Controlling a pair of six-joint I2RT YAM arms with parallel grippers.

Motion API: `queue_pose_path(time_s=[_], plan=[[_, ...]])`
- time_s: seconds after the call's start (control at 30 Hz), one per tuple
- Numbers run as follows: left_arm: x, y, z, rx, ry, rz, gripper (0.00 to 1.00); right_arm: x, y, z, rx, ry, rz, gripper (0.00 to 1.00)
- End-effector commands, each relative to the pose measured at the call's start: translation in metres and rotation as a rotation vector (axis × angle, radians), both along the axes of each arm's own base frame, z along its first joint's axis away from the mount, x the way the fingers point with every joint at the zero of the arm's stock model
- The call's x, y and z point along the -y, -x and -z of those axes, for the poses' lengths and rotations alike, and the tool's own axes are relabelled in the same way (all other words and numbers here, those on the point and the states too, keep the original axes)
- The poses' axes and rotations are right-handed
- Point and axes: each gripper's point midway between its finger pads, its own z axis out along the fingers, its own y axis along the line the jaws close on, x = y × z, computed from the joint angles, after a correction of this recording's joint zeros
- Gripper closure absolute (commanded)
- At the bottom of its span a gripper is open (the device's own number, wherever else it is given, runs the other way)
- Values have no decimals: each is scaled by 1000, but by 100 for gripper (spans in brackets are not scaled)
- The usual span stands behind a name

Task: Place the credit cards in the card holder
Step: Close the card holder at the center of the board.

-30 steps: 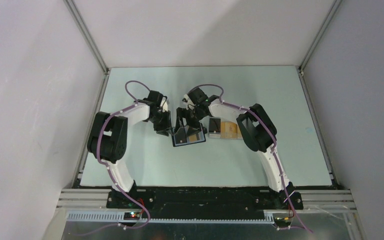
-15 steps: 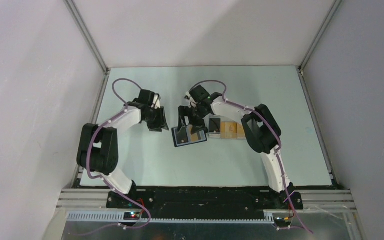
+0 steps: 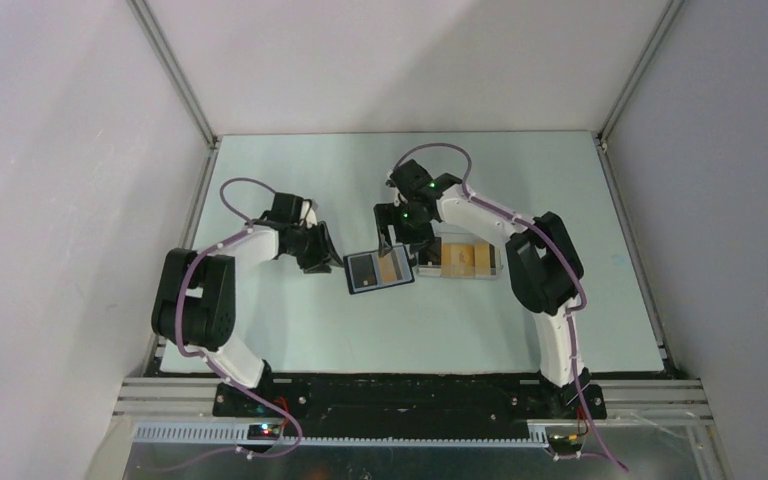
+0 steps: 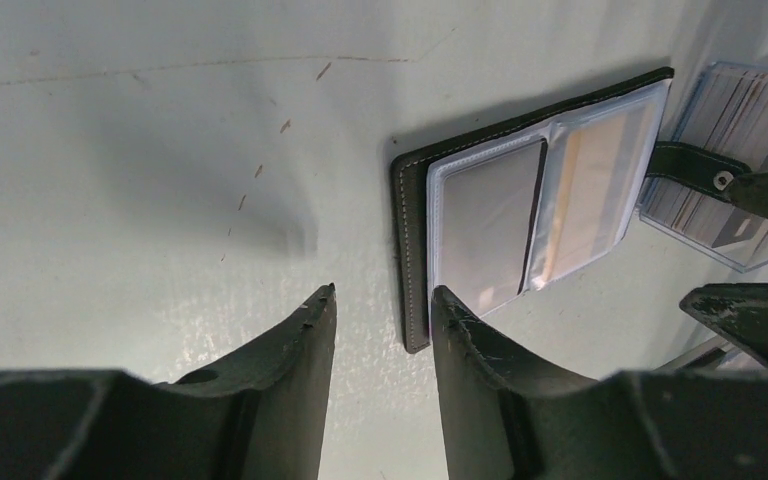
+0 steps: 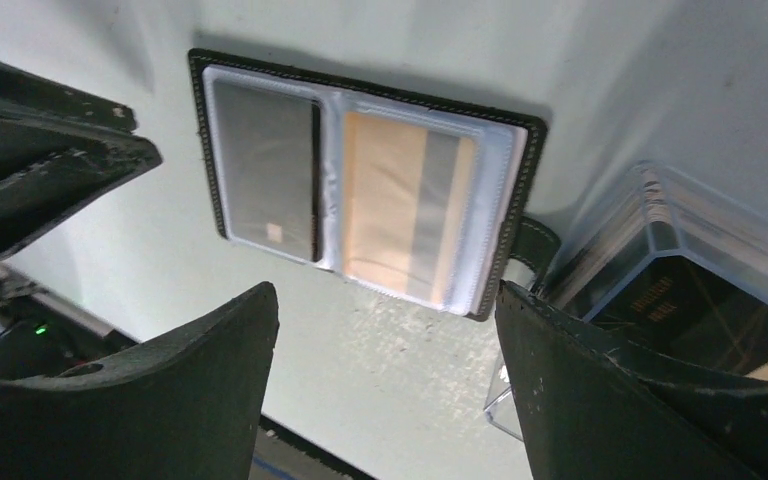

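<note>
The black card holder (image 3: 350, 275) lies open and flat on the table. Its clear pockets hold a dark credit card (image 4: 485, 222) on the left and an orange credit card (image 5: 392, 208) with a grey stripe on the right. More credit cards (image 3: 460, 257) sit in the pale tray (image 3: 498, 262) to the holder's right. My left gripper (image 4: 380, 297) is open just left of the holder's edge (image 4: 412, 240), with the holder's near left corner showing between its fingers. Open wide, my right gripper (image 5: 385, 300) hovers over the holder's far right corner and holds nothing.
The tray's clear wall (image 5: 660, 210) stands close beside the holder's strap (image 5: 530, 250) and my right finger. Grey walls with aluminium rails bound the table on three sides. Both arm bases stand at the near edge.
Both grippers have come off the holder. The left opened wider; the right rose and moved toward the far side. The holder stays open.
</note>
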Motion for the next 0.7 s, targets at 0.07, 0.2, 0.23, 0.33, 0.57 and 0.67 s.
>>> queue_pose_path(time_s=[0.07,0.2,0.23,0.33,0.57,0.67], plan=[[6,-13,-11,56,54,-1,55,29,-16,-3,107,196,9,17],[5,-9,-7,47,49,7,55,32,-18,-9,148,196,11,17],[5,-8,-6,45,47,6,55,34,-17,-9,149,199,10,17],[5,-8,-5,43,46,3,55,40,-18,-9,148,217,21,17],[7,-12,-10,51,58,-1,55,56,-22,-5,162,267,47,17],[8,-12,-8,42,64,-3,55,55,-22,0,139,258,46,17]])
